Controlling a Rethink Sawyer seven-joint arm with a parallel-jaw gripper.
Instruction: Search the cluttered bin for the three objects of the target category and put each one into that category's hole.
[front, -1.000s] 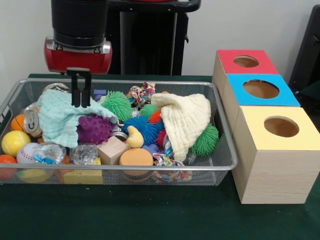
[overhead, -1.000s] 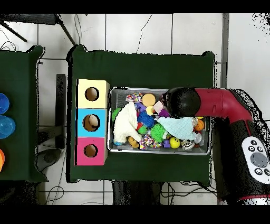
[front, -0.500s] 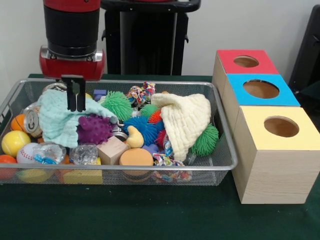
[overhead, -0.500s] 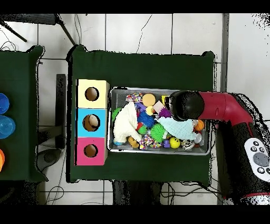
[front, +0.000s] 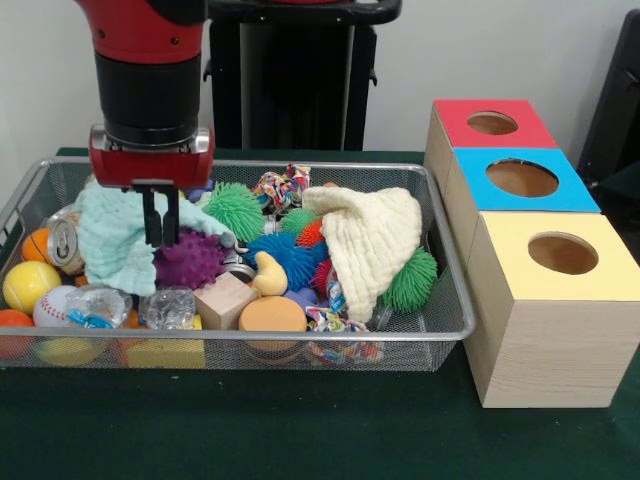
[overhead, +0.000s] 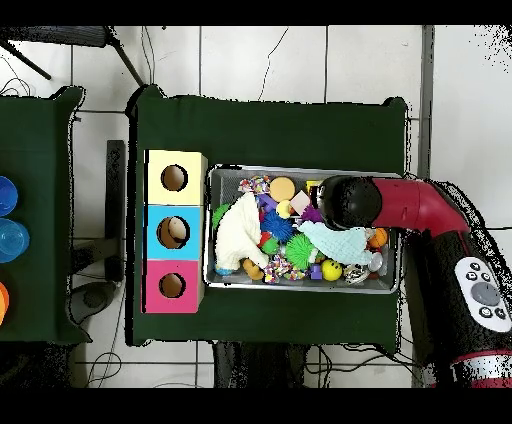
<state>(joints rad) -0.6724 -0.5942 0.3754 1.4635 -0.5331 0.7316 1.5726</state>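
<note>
The wire bin (front: 250, 338) is packed with toys. My gripper (front: 161, 240) hangs at the bin's left side with its fingers a narrow gap apart, tips down at the mint-green cloth (front: 115, 235) beside the purple knobbly ball (front: 190, 258). Nothing shows between the fingers. From above, the arm's head (overhead: 345, 200) hides the gripper, and the mint cloth (overhead: 340, 243) lies next to it. At the right stand three boxes with holes: red (front: 490, 122), blue (front: 520, 178) and yellow (front: 560, 252).
A cream cloth (front: 375, 240) drapes over spiky balls in the bin's right half. A drink can (front: 62, 243), a yellow ball (front: 30, 285), a baseball (front: 55, 305), a wooden block (front: 225, 298) and rope toys fill the rest. The bin's wire walls stand close to the gripper.
The arm shifted slightly left and back, then came down. The gripper tips are now lower, at the mint cloth next to the purple ball.
</note>
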